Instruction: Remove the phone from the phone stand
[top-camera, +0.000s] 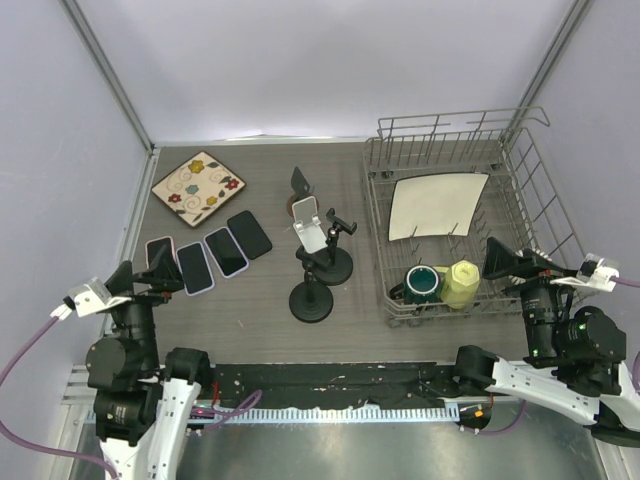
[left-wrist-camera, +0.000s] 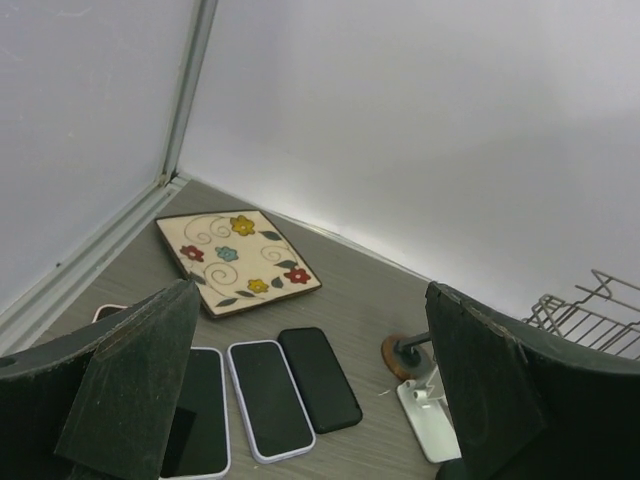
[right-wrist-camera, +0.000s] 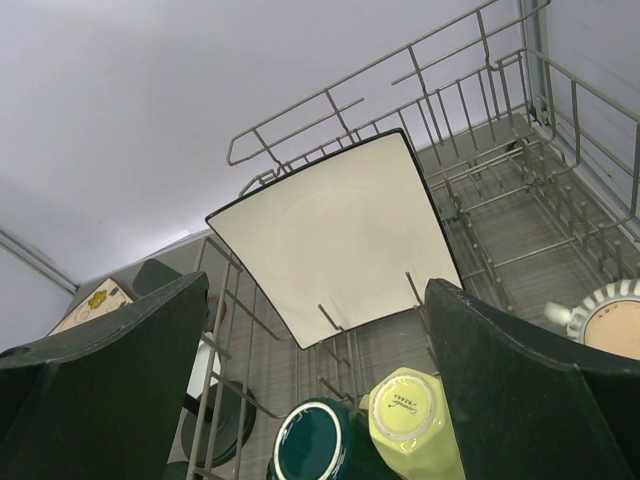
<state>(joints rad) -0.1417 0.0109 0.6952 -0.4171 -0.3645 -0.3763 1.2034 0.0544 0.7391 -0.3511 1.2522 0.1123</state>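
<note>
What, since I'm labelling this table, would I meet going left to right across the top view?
Row of four flat phones → cluster of phone stands → dark green mug → yellow cup, both in the dish rack.

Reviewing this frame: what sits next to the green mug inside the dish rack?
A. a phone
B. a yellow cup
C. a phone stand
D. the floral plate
B: the top view shows a yellow cup next to the green mug at the near end of the dish rack, while the flat phones and the floral plate lie on the table to its left.
</note>
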